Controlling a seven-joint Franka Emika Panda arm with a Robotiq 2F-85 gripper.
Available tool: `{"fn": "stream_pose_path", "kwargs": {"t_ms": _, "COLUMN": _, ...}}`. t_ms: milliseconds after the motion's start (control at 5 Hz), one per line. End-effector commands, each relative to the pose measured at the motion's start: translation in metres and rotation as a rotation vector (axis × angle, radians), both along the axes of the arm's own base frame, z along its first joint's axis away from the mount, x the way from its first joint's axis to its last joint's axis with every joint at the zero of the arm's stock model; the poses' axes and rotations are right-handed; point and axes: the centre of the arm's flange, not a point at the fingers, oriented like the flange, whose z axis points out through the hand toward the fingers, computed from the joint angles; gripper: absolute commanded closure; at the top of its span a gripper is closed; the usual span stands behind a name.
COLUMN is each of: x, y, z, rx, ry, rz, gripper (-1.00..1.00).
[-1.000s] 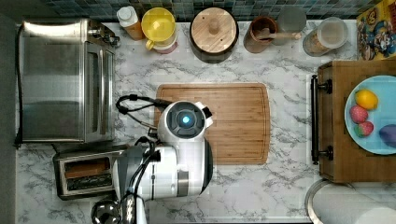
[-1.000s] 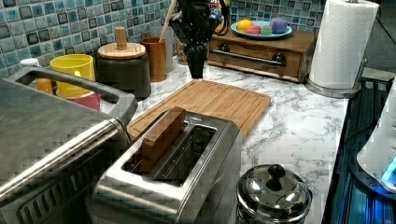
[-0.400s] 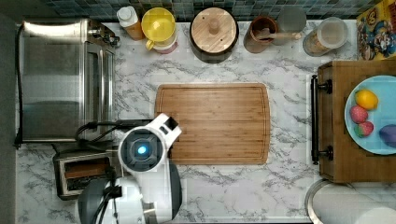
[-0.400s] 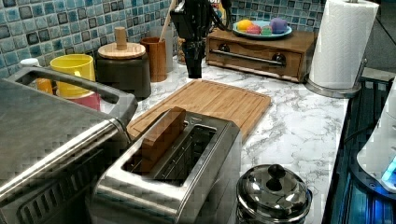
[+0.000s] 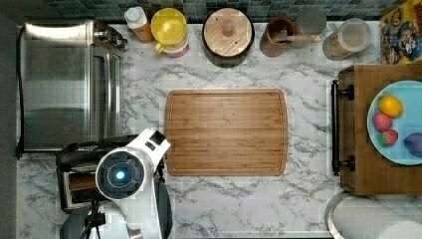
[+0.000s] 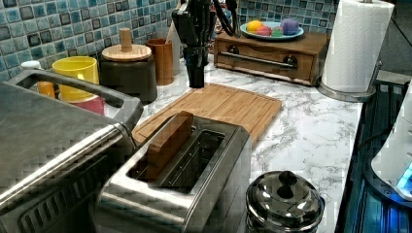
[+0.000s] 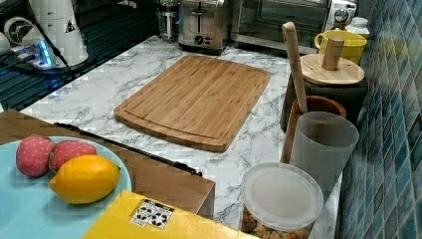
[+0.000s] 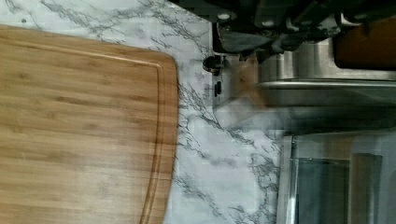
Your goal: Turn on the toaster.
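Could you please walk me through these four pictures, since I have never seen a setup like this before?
It is a kitchen counter with one robot arm, meant to switch on the toaster. Three cameras stand around the scene and one rides on the wrist.

In the top view, the white round shape is the arm, hanging over the toaster's end nearest the cutting board. In the left view, the dark gripper hangs near that board; a brown slice stands in one toaster slot. The right view looks across the board toward the toaster, with a fruit plate in front. The wrist view looks down at the board, the marble and steel. The gripper seems to hold nothing.
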Motion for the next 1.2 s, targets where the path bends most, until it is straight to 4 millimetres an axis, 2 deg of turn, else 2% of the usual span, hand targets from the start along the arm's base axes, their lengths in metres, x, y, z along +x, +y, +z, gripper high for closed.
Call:
{"fn": "stream_pose_path", "kwargs": {"t_ms": 200, "x": -0.019, "y": -0.006, "z": -0.029, "rx": 0.01, "ry": 0.076, "rz": -0.003, "gripper": 1.0}}
{"fn": "stream_pose_path", "kwargs": {"t_ms": 400, "x": -0.029, "y": 0.001, "z": -0.04, "rx": -0.014, "ry": 0.104, "rz": 0.011, "gripper": 1.0}}
{"fn": "stream_pose_path", "kwargs": {"t_ms": 600, "x": -0.04, "y": 0.008, "z": -0.06, "rx": -0.047, "ry": 0.155, "rz": 0.046, "gripper": 1.0}}
{"fn": "stream_pose_path", "kwargs": {"t_ms": 1000, "x": -0.045, "y": 0.012, "z": -0.076, "rx": -0.069, "ry": 0.169, "rz": 0.051, "gripper": 1.0}}
{"fn": "stream_pose_path", "kwargs": {"t_ms": 1200, "x": -0.045, "y": 0.005, "z": -0.083, "rx": -0.047, "ry": 0.166, "rz": 0.022, "gripper": 1.0}}
